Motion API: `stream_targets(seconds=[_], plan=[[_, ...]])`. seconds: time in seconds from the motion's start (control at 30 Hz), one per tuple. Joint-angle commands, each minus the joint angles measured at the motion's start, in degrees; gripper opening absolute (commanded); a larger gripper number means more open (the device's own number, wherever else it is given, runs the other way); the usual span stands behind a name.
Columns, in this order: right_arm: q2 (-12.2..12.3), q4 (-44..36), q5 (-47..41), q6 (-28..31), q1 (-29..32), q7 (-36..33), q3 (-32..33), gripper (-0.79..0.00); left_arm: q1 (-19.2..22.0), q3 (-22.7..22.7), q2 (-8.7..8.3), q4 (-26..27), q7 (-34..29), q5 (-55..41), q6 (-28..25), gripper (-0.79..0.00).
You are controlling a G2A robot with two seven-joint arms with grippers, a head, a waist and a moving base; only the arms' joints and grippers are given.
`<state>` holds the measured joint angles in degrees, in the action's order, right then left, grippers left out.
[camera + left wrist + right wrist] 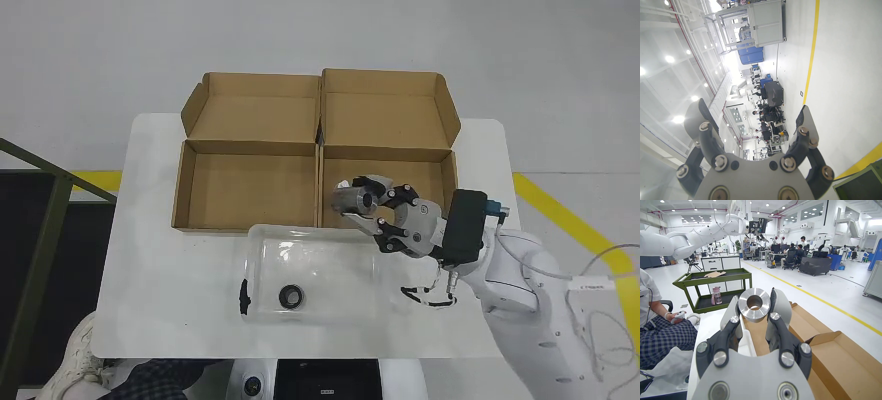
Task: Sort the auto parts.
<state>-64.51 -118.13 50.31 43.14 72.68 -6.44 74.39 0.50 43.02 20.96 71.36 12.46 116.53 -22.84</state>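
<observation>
A silver metal ring (pixel 754 306) with a round bore sits between the fingers of my right gripper (pixel 755 313), which is shut on it. From above, the right gripper (pixel 368 203) holds that metal ring (pixel 347 197) over the near left corner of the right cardboard box (pixel 385 120). The left cardboard box (pixel 180 190) stands beside it. A black rubber ring (pixel 292 295) lies in the clear plastic tray (pixel 250 235), and a small black part (pixel 243 297) rests at the tray's left edge. My left gripper (pixel 752 106) is open, raised high and facing the room.
A thin black cable hangs from the right wrist. Both boxes have their lids folded back at the far side. A green cart (pixel 715 279) stands off the table's left side.
</observation>
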Motion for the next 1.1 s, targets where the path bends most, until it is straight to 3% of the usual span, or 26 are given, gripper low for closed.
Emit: stream_targets(seconds=[0.0,0.23,0.37,0.77,1.07], plan=[[0.0,0.0,0.0,0.0,0.0,0.0,0.0,-0.785,0.0,0.0,0.0,0.0,0.0,0.0,0.0,0.0],[0.0,0.0,0.0,0.0,0.0,0.0,0.0,-0.785,0.0,0.0,0.0,0.0,0.0,0.0,0.0,0.0],[-0.36,2.1,1.87,-0.75,-1.21,-0.38,-3.35,-0.785,0.0,0.0,0.0,0.0,0.0,0.0,0.0,0.0],[-4.91,24.17,6.19,-7.05,-19.99,2.38,-20.86,-0.785,0.0,0.0,0.0,0.0,0.0,0.0,0.0,0.0],[-6.81,27.77,8.34,-10.92,-24.36,1.02,-25.02,-0.785,0.0,0.0,0.0,0.0,0.0,0.0,0.0,0.0]])
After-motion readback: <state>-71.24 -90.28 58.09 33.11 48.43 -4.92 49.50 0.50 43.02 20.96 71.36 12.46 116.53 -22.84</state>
